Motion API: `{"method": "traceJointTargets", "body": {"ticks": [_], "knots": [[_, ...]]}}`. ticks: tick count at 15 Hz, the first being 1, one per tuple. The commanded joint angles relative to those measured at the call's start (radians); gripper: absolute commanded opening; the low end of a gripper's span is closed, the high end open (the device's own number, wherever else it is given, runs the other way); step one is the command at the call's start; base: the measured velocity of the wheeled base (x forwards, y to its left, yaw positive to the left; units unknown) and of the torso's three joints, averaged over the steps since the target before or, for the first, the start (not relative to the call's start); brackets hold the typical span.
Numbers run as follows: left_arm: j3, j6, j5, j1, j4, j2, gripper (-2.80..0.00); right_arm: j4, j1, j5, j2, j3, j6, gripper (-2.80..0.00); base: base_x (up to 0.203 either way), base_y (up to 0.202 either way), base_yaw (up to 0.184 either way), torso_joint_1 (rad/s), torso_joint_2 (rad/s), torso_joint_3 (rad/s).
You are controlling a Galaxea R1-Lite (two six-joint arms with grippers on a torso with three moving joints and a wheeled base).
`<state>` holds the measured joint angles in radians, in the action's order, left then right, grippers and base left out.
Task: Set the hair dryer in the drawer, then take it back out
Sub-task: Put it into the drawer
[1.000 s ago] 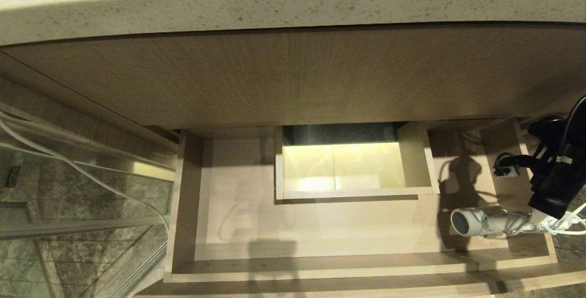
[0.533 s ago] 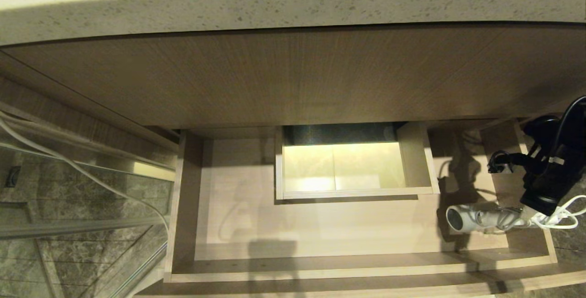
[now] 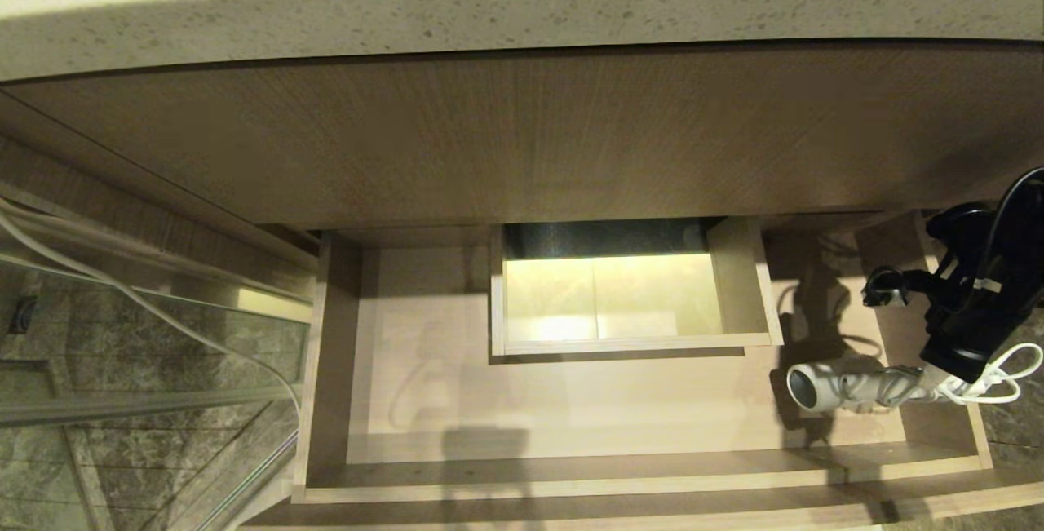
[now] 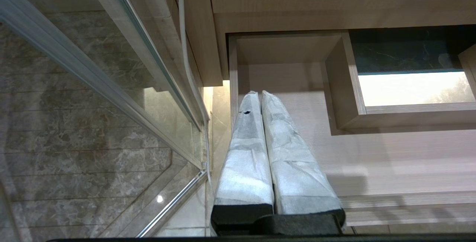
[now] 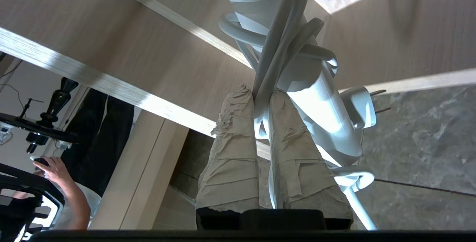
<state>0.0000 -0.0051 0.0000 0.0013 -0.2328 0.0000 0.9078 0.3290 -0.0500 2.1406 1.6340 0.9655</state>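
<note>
Dryer (image 3: pixel 848 387) lies level over drawer (image 3: pixel 571 400) right end, mouth pointing left; right end effector (image 5: pixel 262 100) clamped on its cord; left end effector (image 4: pixel 259 97) together.

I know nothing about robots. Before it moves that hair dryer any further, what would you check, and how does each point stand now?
1. Drawer open: ok.
2. Right gripper shut on something: ok, its jaws pinch the cord wound around the hair dryer, not the body.
3. Grip secure: cannot tell, since only cord is held.
4. Dryer within the drawer walls: ok, near the right end.
5. Dryer resting on the drawer floor: cannot tell.
6. Left gripper out of the way: ok, shut at the drawer's left end.
</note>
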Motion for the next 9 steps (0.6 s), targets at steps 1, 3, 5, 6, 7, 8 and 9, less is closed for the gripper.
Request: {"method": "traceJointTargets", "body": {"ticks": [1,3,5,6,7,8,9], "knots": [[0.04,-0.001,0.0,0.0,-0.002,0.0,-2.8,0.009,-0.012,-0.001,-0.004,0.0,0.007,-2.8,0.0,0.0,0.0,0.0,0.0,0.0],[0.04,-0.001,0.0,0.0,-0.002,0.0,-2.8,0.005,-0.013,-0.001,0.001,0.0,0.005,0.0,0.0,0.0,0.0,0.0,0.0,0.0],[0.04,-0.001,0.0,0.0,-0.002,0.0,-2.8,0.005,-0.013,-0.002,0.001,0.0,0.005,0.0,0.0,0.0,0.0,0.0,0.0,0.0],[0.04,0.0,0.0,0.0,-0.002,0.0,-2.8,0.003,-0.013,-0.001,0.001,0.0,0.006,0.0,0.0,0.0,0.0,0.0,0.0,0.0],[0.04,-0.001,0.0,0.0,-0.002,0.0,-2.8,0.002,-0.014,-0.001,0.002,0.003,0.007,0.0,0.0,0.0,0.0,0.0,0.0,0.0],[0.04,0.0,0.0,0.0,-0.002,0.0,-2.8,0.002,-0.015,-0.001,0.002,0.004,0.005,0.0,0.0,0.0,0.0,0.0,0.0,0.0],[0.04,-0.001,0.0,0.0,-0.002,0.0,-2.8,0.003,-0.015,-0.001,0.001,0.004,0.006,0.0,0.0,0.0,0.0,0.0,0.0,0.0]]}}
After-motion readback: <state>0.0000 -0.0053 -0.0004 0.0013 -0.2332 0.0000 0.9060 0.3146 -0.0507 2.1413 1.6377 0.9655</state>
